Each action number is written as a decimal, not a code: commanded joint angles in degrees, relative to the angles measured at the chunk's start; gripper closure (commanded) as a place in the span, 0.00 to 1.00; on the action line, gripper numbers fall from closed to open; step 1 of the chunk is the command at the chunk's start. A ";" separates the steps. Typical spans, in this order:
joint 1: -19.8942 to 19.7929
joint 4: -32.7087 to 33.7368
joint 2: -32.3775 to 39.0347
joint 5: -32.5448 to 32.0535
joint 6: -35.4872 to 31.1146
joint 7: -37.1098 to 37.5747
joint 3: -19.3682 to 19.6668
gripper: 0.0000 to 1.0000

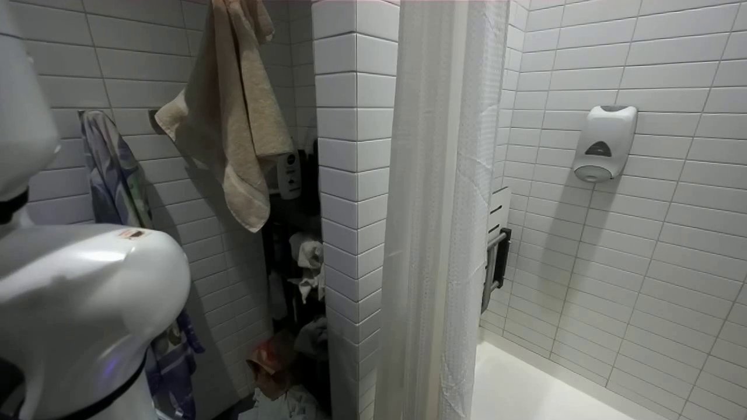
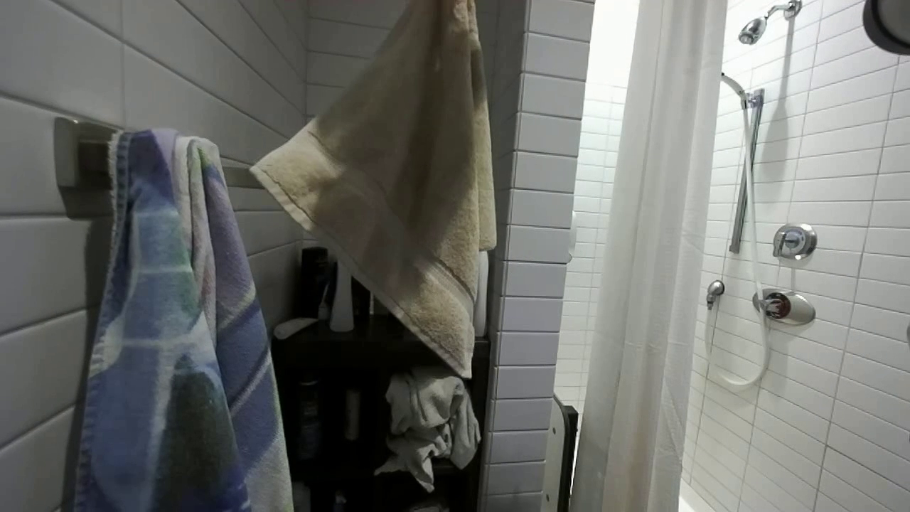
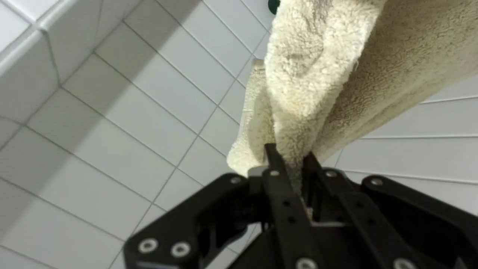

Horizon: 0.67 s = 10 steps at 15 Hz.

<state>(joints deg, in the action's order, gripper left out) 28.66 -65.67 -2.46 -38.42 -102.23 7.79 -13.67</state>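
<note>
Wrist view: beige towel (image 3: 310, 86), terry pile, judged soft, light, limp and hardly fragile; bunched upper part pinched in nearly closed gripper (image 3: 290, 151), such a thick gather probably the surest hold. In an exterior view: beige towel (image 2: 412, 178) hanging beyond patterned towel (image 2: 178, 320), lowest corner seen just below the top edge of dark shelf (image 2: 327, 348). In an exterior view: side corner of beige towel (image 1: 230, 116) overlapping end of wall rail (image 1: 153, 121), contact unclear.
</note>
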 commanded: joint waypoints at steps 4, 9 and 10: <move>-0.54 -11.34 -9.53 0.12 2.24 7.72 1.27 0.96; 0.96 -15.45 -12.03 2.43 0.39 8.08 0.97 0.96; -4.16 -15.68 -11.86 5.29 -0.88 7.12 -3.35 0.96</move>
<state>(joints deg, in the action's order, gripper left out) 29.13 -78.95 -13.07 -37.01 -99.86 15.84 -12.99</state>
